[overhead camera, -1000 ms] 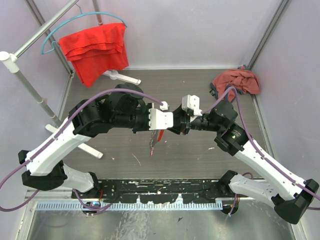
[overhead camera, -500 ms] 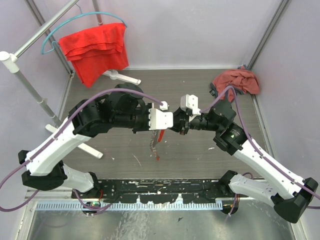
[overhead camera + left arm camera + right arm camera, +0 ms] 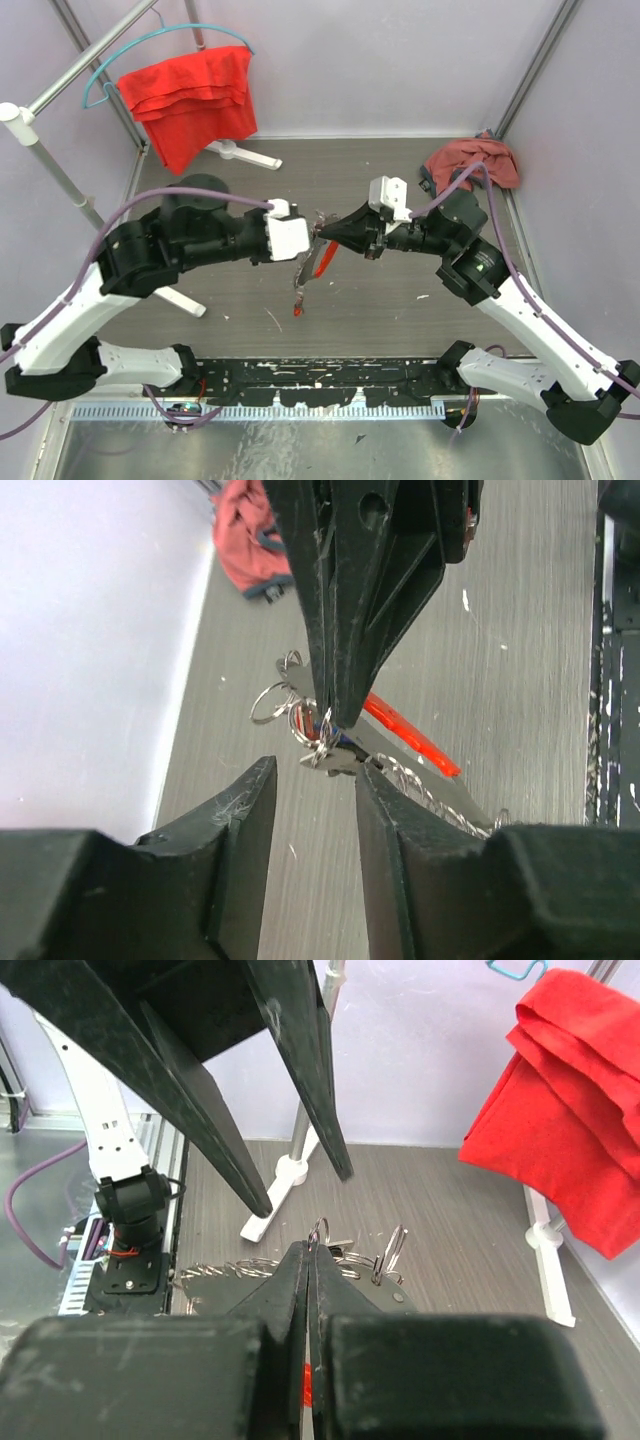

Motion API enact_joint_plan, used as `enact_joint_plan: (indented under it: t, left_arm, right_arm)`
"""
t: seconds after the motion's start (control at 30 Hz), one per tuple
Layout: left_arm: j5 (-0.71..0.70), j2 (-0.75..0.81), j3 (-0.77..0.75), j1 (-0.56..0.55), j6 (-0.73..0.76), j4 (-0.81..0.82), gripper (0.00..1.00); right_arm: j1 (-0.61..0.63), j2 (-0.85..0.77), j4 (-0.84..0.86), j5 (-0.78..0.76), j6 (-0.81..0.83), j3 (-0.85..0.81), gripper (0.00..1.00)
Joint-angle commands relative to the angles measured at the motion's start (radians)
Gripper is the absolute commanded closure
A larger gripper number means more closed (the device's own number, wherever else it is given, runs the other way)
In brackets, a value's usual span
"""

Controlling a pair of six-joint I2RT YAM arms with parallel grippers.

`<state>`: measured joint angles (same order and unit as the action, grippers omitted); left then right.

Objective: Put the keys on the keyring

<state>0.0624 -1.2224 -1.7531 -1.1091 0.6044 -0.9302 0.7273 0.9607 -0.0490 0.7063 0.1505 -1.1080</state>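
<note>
The keyring (image 3: 272, 701) is a cluster of thin, shiny wire loops, held off the table (image 3: 400, 310) at the tips of the right gripper (image 3: 330, 715). That gripper's two black, wedge-shaped fingers (image 3: 290, 1290) are pressed flat together with a loop pinched at their point. Packed against the tips on the near side is a knot of small silvery metal with flecks of blue and red. These are the keys (image 3: 324, 750), but they are too small and too tangled to tell apart.

A long, narrow, glossy red-orange tag (image 3: 412, 737) slants down and away from the right gripper's tips. Beside it a fine twisted silver chain (image 3: 432, 796) hangs lower, and in the overhead view it ends in a small red tip (image 3: 297, 311) near the table.

The left gripper (image 3: 313, 770) faces the right gripper head-on, tip to tip. Its matte black fingers (image 3: 245, 820) are scuffed with pale scratches. They stand apart with a clear gap, and the key cluster sits just beyond the gap, not clamped in it.

The table below the right gripper is grey with a brushed, wood-like grain and white paint flecks. Behind the right gripper, at the far right corner, lies a crumpled, faded pinkish-red cloth (image 3: 475, 160). Well across from the right gripper, at the far left, a bright red folded cloth (image 3: 190, 100) drapes over a teal wire hanger (image 3: 150, 45).
</note>
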Motion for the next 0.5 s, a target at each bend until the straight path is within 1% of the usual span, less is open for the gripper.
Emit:
enact_joint_plan:
  t: [0.0, 0.1, 0.2, 0.47]
  left_arm:
    - [0.039, 0.121, 0.103, -0.003, -0.045, 0.261, 0.54]
    - [0.065, 0.177, 0.173, -0.003, -0.072, 0.361, 0.53]
    - [0.122, 0.202, 0.209, -0.003, -0.097, 0.414, 0.53]
    - [0.197, 0.189, 0.199, -0.003, -0.099, 0.412, 0.53]
  right_arm:
    - [0.001, -0.023, 0.023, -0.018, 0.021, -0.087, 0.99]
    - [0.0, -0.033, 0.026, -0.012, 0.023, -0.108, 0.99]
    - [0.001, -0.041, 0.053, 0.022, 0.007, -0.12, 0.99]
    - [0.001, -0.056, 0.106, 0.093, -0.032, -0.135, 0.99]
